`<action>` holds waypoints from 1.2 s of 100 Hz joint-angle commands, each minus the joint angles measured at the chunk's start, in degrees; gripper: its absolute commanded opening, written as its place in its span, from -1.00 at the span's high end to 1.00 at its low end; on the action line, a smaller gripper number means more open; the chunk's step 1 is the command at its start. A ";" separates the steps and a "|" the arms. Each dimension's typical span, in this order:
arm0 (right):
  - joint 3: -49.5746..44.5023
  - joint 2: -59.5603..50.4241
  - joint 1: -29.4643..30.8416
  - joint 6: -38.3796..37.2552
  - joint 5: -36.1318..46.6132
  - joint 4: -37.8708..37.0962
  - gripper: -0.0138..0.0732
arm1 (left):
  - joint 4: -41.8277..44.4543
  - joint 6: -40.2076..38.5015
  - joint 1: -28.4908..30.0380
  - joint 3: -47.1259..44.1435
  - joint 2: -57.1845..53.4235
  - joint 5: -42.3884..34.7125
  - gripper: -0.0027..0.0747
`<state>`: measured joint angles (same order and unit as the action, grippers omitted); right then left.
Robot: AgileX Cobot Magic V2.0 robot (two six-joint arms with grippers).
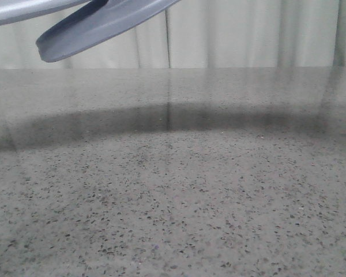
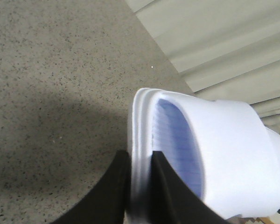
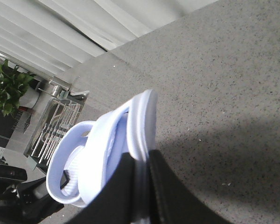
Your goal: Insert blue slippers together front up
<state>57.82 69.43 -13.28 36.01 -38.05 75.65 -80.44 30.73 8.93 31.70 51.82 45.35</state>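
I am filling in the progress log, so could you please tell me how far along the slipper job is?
Done: both slippers are picked up. The left hand is shut on the edge of one slipper, and the right hand is shut on the other slipper, both above the table. In hand: the front view shows slipper soles held high. Left: no view shows them slid into each other yet.
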 commanded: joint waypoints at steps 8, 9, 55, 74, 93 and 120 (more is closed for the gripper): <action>-0.20 -0.27 -0.47 0.40 -3.06 2.43 0.93 | -4.02 3.50 -0.57 2.25 2.73 2.98 0.89; -0.19 -0.05 -0.47 0.40 -3.06 2.33 0.93 | -4.04 3.68 -0.57 2.25 2.86 2.98 0.89; -0.19 7.66 -0.47 0.40 -1.39 0.57 0.93 | -4.25 11.59 -0.57 4.46 9.90 1.14 0.89; -0.19 10.58 -0.47 0.40 -0.91 0.00 0.93 | -3.75 13.39 -0.57 6.71 11.67 1.34 0.89; -0.19 13.10 -0.47 0.40 -0.44 -0.05 0.93 | -3.13 14.09 -0.57 7.08 13.31 1.74 0.89; -0.19 14.52 -0.47 0.40 0.40 -0.15 0.93 | -3.13 15.60 -0.57 7.08 16.91 3.20 0.89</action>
<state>56.04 85.51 -13.29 36.01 -35.27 73.55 -80.65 44.58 8.93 36.84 68.94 45.12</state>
